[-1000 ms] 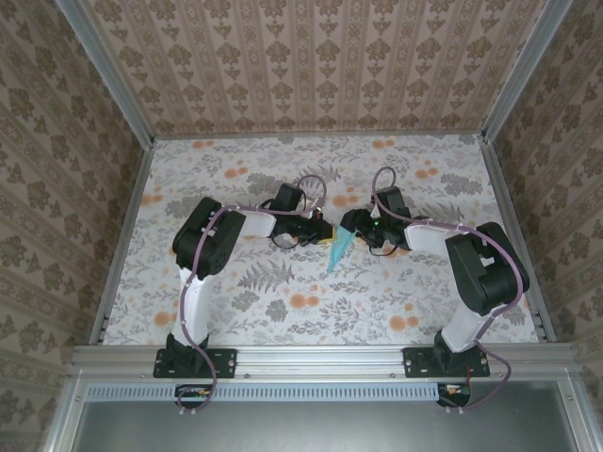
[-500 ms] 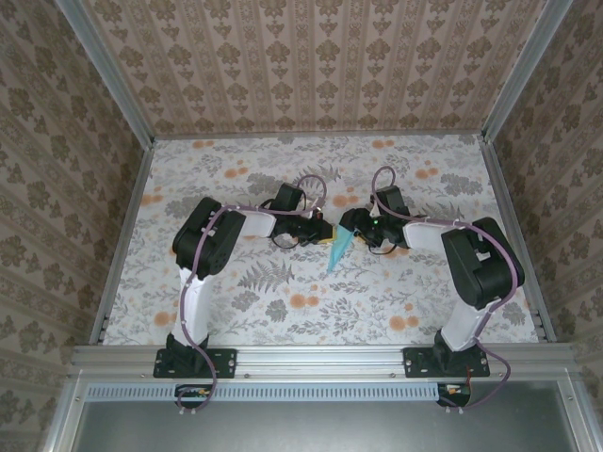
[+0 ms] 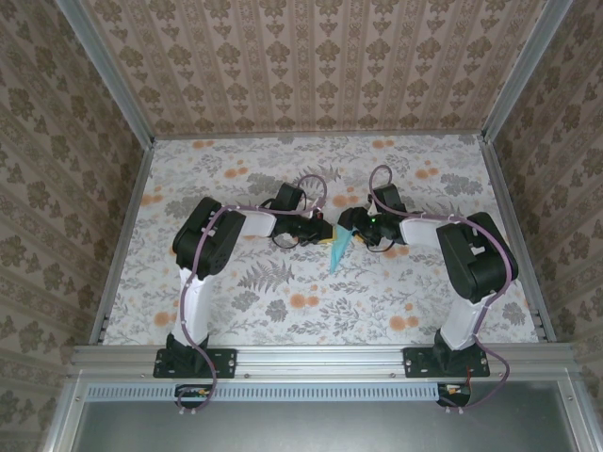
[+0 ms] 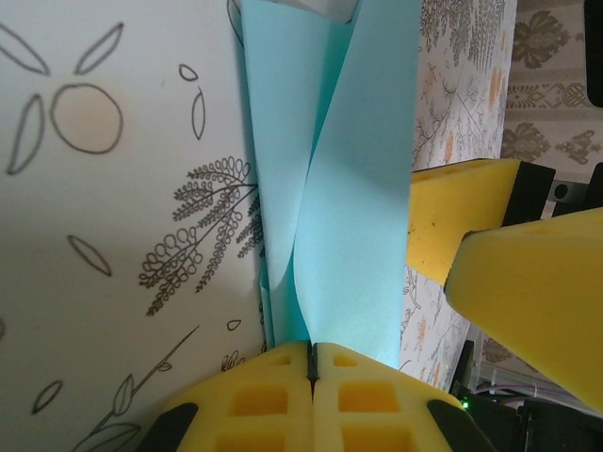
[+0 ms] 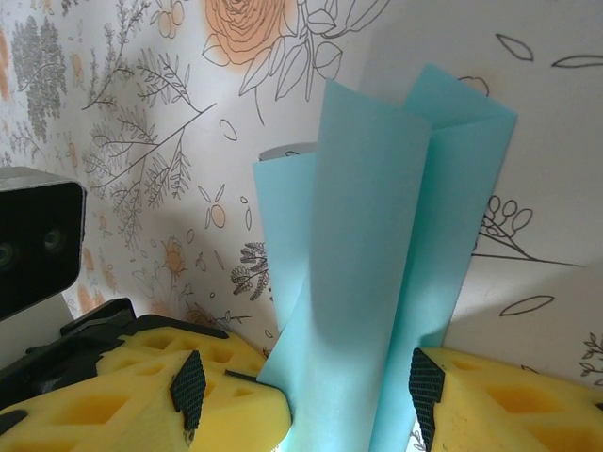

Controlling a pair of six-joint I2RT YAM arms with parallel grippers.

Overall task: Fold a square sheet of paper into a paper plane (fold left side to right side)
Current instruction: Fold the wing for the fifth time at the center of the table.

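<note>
Cyan plane (image 3: 340, 249) sits dead centre on the floral bench (image 3: 236, 188), and both arms are crowded in on it. From above it reads as a narrow dart, point aimed at the near edge and a touch left, wide end tucked between the two wrists. Left arm (image 3: 209, 247) comes in from the left, right arm (image 3: 476, 256) from the right, and they meet almost nose to nose over the paper.

Down at the left wrist, the left jaws are clamped: the yellow left pads (image 4: 283, 395) press together with only a thin seam between them, and the plane's (image 4: 349, 188) fold is pinched right in that seam. The paper runs away from the grip in two layers that curl apart. The yellow right pads (image 4: 462, 221) crowd in just beside its edge.

Over on the right wrist, the right jaws stand apart, one pad on each side, with the plane (image 5: 377, 282) rising between them, layers fanned loose. Whether those pads actually press it, I can't tell.
</note>
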